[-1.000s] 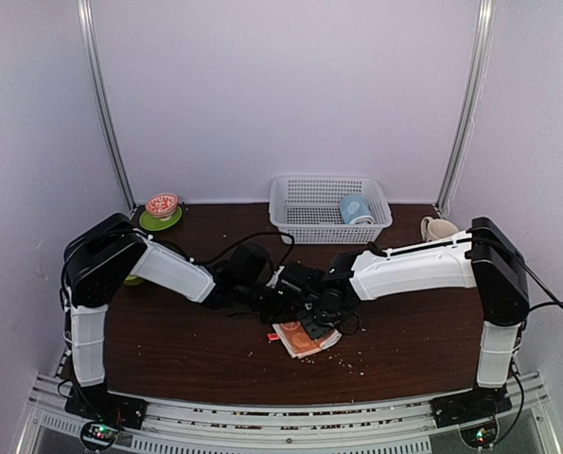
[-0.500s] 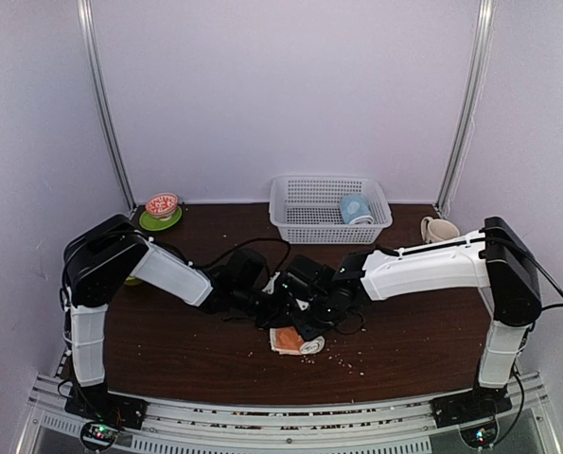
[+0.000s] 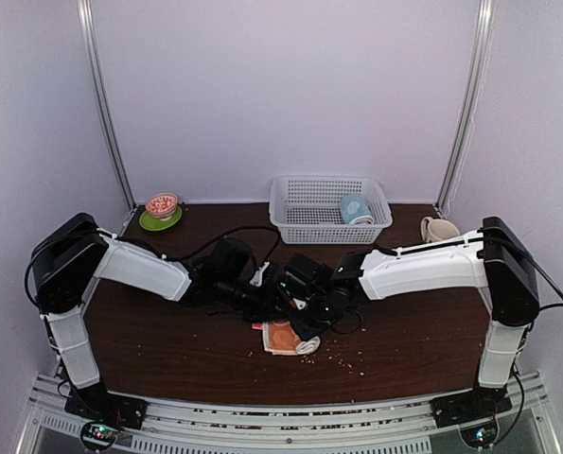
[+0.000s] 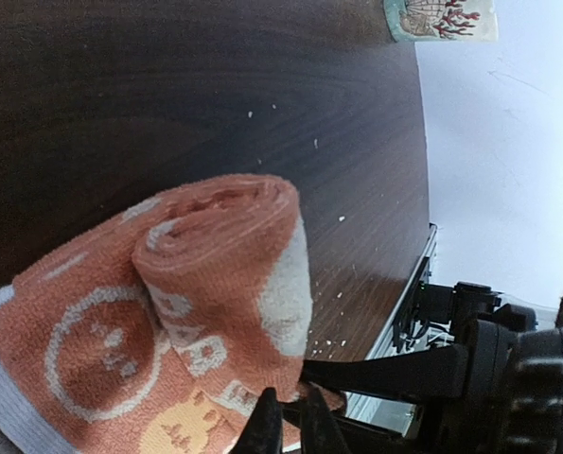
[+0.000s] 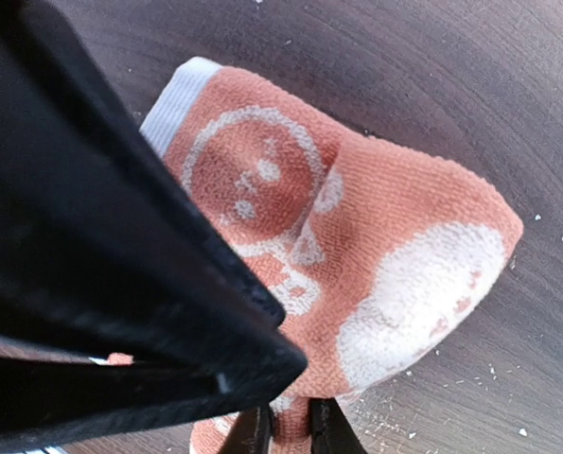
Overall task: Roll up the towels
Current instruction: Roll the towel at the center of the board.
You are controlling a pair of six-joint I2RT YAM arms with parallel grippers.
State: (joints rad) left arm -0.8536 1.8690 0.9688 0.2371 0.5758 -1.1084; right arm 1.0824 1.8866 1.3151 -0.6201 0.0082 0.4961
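The orange-red towel (image 3: 283, 338) with white swirls lies at the table's middle front, partly rolled, its roll toward the right end. The left wrist view shows the roll (image 4: 215, 274) end-on, with a flat tail spreading out below it. My left gripper (image 3: 273, 307) (image 4: 295, 427) is nearly shut just above the towel. My right gripper (image 3: 309, 320) (image 5: 290, 432) comes in from the other side, shut on a fold of the same towel (image 5: 385, 246). The two grippers almost touch. The light blue towel (image 3: 355, 209) lies in the basket.
A white mesh basket (image 3: 330, 182) stands at the back centre. At the back left a red-and-white bowl sits on a green saucer (image 3: 161, 206), and a cream mug (image 3: 438, 229) is at the back right. Crumbs dot the dark wood around the towel.
The orange-red towel shifted slightly left. My left arm moved slightly left and up. Both grippers stayed at the towel.
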